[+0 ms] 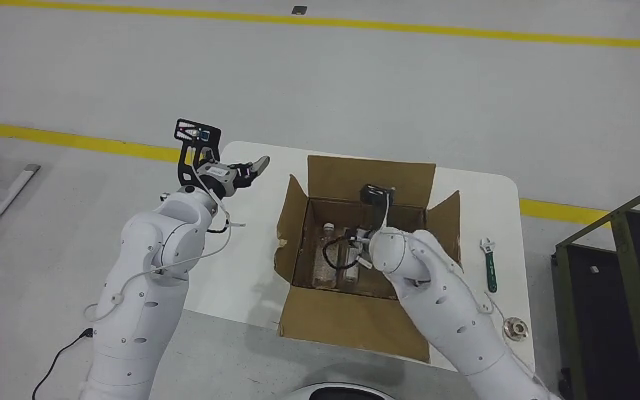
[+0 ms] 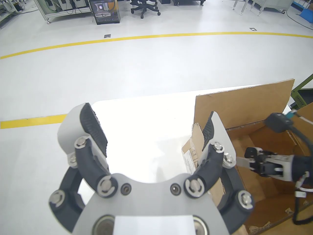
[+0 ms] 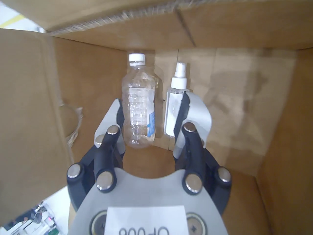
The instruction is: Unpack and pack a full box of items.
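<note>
An open cardboard box [image 1: 355, 310] stands mid-table with its flaps spread out. On its floor lie a clear water bottle [image 3: 139, 103] with a white cap and a small spray bottle [image 3: 173, 103], side by side. My right gripper [image 3: 152, 111] is down inside the box, open, at their level. One finger is beside the water bottle and the other finger overlaps the spray bottle. In the top view this gripper [image 1: 345, 250] sits at the bottles [image 1: 330, 255]. My left gripper [image 2: 151, 123] hangs open and empty above the white table [image 2: 146, 113], left of the box [image 2: 244, 108].
A wrench [image 1: 489, 265] and a small round part [image 1: 515, 327] lie on the table's right side. A green metal frame [image 1: 590, 290] stands beyond the right edge. The box's tall flaps [image 1: 370, 178] ring its opening. A scrap of tape [image 3: 73, 123] clings to one inner wall.
</note>
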Robot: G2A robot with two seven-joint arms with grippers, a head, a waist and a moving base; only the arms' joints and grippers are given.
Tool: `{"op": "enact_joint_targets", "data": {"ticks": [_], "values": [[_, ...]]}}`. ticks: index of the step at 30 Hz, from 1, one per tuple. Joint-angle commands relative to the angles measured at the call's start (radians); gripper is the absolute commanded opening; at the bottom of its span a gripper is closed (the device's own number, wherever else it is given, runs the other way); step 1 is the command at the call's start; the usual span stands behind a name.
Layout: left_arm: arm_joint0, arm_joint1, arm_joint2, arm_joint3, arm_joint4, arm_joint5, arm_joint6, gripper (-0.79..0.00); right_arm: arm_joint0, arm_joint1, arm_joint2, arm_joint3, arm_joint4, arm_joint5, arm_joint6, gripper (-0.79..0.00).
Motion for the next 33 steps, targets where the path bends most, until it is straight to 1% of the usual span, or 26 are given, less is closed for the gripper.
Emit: {"op": "enact_joint_targets", "data": {"ticks": [1,5,6,9,12,16,21,25,30,33], "values": [[0.000,0.000,0.000,0.000,0.000,0.000,0.000,0.000,-0.076,0.023,0.067,-0.161,-0.069,-0.013,0.055,-0.785],[0.000,0.000,0.000,0.000,0.000,0.000,0.000,0.000,-0.198,0.058,0.210,-0.386,-0.159,-0.051,0.137,-0.785],[0.000,0.000,0.000,0.000,0.000,0.000,0.000,0.000,-0.237,0.067,0.264,-0.454,-0.171,-0.064,0.158,-0.785],[0.000,0.000,0.000,0.000,0.000,0.000,0.000,0.000,-0.307,0.080,0.390,-0.573,-0.140,-0.099,0.201,-0.785],[0.000,0.000,0.000,0.000,0.000,0.000,0.000,0.000,-0.379,0.091,0.533,-0.668,-0.116,-0.127,0.226,-0.785],[0.000,0.000,0.000,0.000,0.000,0.000,0.000,0.000,-0.477,0.100,0.661,-0.735,-0.143,-0.120,0.246,-0.785],[0.000,0.000,0.000,0.000,0.000,0.000,0.000,0.000,-0.555,0.111,0.770,-0.699,-0.224,-0.134,0.321,-0.785],[0.000,0.000,0.000,0.000,0.000,0.000,0.000,0.000,-0.600,0.119,0.814,-0.613,-0.312,-0.200,0.387,-0.785],[0.000,0.000,0.000,0.000,0.000,0.000,0.000,0.000,-0.587,0.126,0.807,-0.470,-0.437,-0.286,0.473,-0.785],[0.000,0.000,0.000,0.000,0.000,0.000,0.000,0.000,-0.558,0.128,0.759,-0.385,-0.478,-0.326,0.497,-0.785]]}}
